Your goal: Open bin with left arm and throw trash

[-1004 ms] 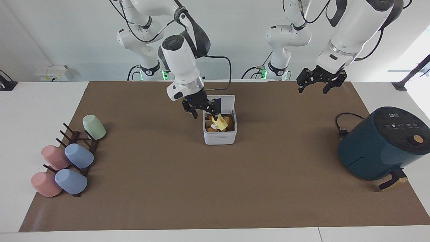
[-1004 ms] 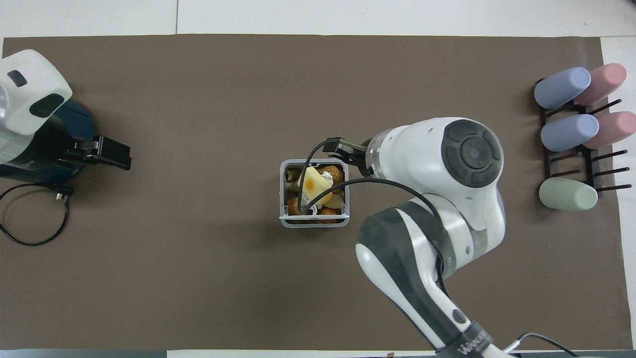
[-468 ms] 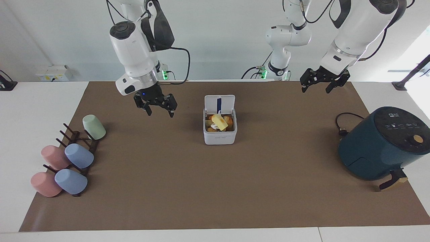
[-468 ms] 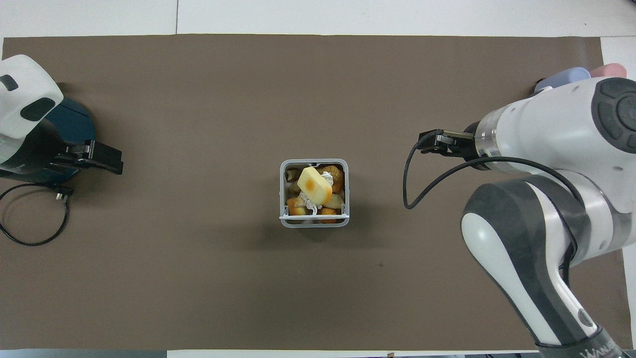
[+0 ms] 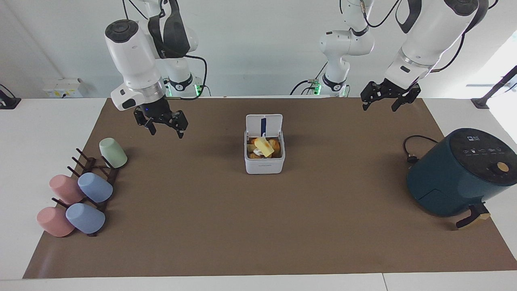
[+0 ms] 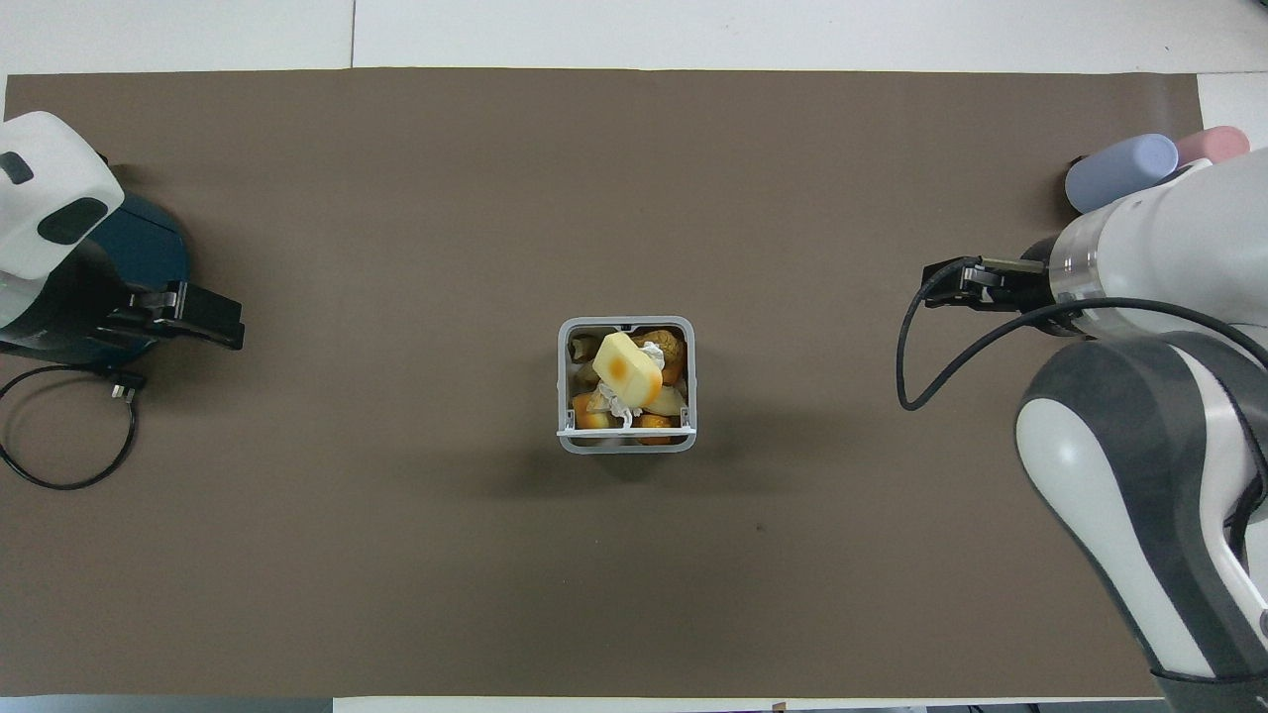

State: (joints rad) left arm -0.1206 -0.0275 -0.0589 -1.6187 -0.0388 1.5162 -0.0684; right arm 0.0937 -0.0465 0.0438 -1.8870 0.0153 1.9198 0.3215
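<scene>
The small white bin stands mid-table with its lid flipped up, a blue strip showing inside. It is filled with trash: a yellow sponge-like block with an orange spot lies on top of a white tissue wad and brownish scraps. My right gripper hangs open and empty over the mat between the bin and the cup rack. My left gripper waits open and empty in the air over the mat's edge at the left arm's end. From overhead, the left gripper shows beside the appliance and the right gripper well clear of the bin.
A big dark teal appliance with a black cord sits at the left arm's end. A dark rack with several pastel cups lies at the right arm's end. A brown mat covers the table.
My right gripper has pulled away from over the bin and swung toward the cup rack end, empty. The yellow block stays in the bin. The left arm has barely shifted.
</scene>
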